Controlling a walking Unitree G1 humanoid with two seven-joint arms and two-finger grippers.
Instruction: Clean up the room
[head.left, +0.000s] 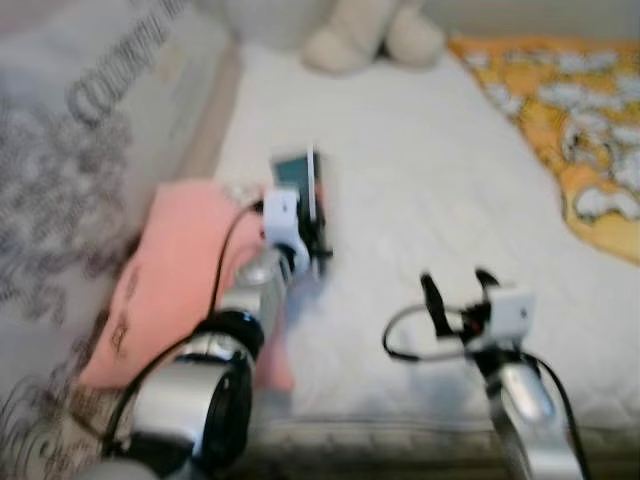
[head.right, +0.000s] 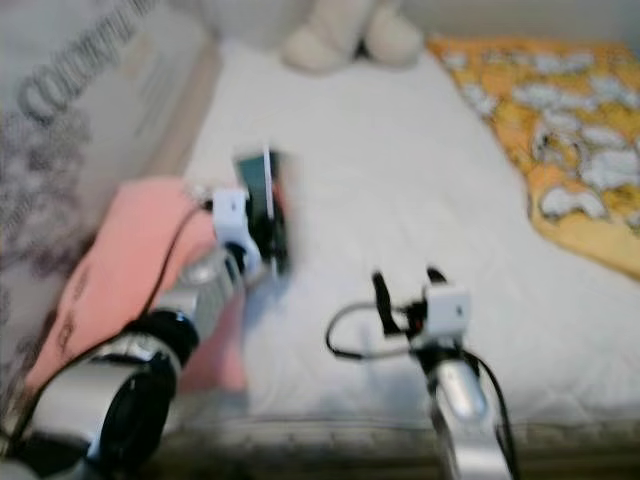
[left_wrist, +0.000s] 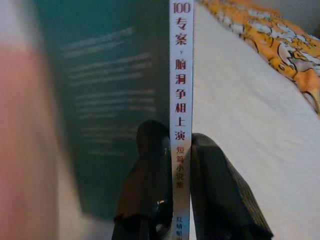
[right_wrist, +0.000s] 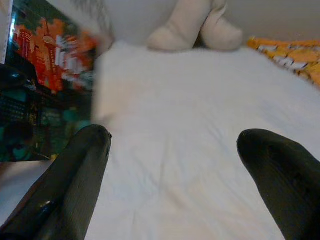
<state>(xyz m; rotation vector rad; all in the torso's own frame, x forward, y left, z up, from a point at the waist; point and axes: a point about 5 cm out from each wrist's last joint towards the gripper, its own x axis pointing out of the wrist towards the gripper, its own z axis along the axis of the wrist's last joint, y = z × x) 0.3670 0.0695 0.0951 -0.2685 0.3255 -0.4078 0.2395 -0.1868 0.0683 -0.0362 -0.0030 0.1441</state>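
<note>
My left gripper is shut on a thin book with a dark green cover and a white spine printed with red Chinese characters. It holds the book upright on edge above the white mattress, beside a pink pillow. Both black fingers clamp the spine from either side in the left wrist view. My right gripper hovers open over the mattress near its front edge, nothing between its fingers. The book's colourful cover appears in the right wrist view.
A cream plush toy sits at the head of the bed. An orange patterned blanket covers the bed's right side. A grey patterned cloth lies along the left. The mattress's front edge runs just below my arms.
</note>
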